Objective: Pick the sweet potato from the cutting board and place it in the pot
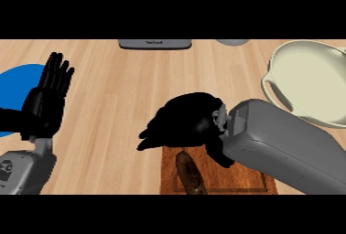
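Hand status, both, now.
Left hand: open, fingers straight up, resting at the view's left.
Right hand: over the cutting board, fingers curled; whether it holds anything cannot be told.

There is a single view, taken from the robot's head and looking steeply down onto the wooden counter (135, 91). It sits close, so the forearms crowd in from the lower edge: the right hand (186, 121) near centre, the left hand (47, 93) at nine o'clock. The cutting board (229, 178) is cropped at six o'clock and the pot (310, 87) is cut off at two o'clock. No second view overlaps it.
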Controlling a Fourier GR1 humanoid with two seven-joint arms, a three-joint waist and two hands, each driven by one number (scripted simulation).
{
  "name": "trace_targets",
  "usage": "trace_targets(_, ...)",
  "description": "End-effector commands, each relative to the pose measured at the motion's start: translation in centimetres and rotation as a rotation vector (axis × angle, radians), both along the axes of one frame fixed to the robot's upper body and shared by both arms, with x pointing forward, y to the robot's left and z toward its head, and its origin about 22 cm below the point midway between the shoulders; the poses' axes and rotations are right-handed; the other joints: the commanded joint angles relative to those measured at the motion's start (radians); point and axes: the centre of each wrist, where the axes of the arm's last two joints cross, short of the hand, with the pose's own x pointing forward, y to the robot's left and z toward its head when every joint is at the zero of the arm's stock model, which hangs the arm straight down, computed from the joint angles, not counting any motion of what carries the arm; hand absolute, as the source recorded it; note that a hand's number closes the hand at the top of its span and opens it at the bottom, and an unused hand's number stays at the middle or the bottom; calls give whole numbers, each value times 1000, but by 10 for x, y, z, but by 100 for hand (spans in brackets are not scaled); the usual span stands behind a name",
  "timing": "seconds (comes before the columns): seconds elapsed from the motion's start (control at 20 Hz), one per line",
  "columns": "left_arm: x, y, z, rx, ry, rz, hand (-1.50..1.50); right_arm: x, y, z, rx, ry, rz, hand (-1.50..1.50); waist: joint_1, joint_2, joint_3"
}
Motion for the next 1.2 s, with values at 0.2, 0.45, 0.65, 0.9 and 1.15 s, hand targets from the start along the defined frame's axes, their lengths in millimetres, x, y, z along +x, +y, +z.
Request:
trace_targets(0.2,2,4,-2,9,-6,7,0,-17,18,-25,-164,-40,-63,-150,-4,2,0)
trace_targets(0.45,16,-15,5,-2,-11,17,0,-29,4,-56,-203,-9,-53,-150,-9,3,1)
trace_targets(0.65,10,-15,7,-7,8,10,0,-41,3,-83,-165,-4,-36,-150,-3,4,1)
trace_targets(0.9,15,1,0,-14,-4,-6,0,-50,-1,-76,-130,9,-7,-150,-6,3,1)
trace_targets(1.15,15,7,5,2,-3,2,0,-52,13,-82,-161,-69,-22,-150,-4,2,1)
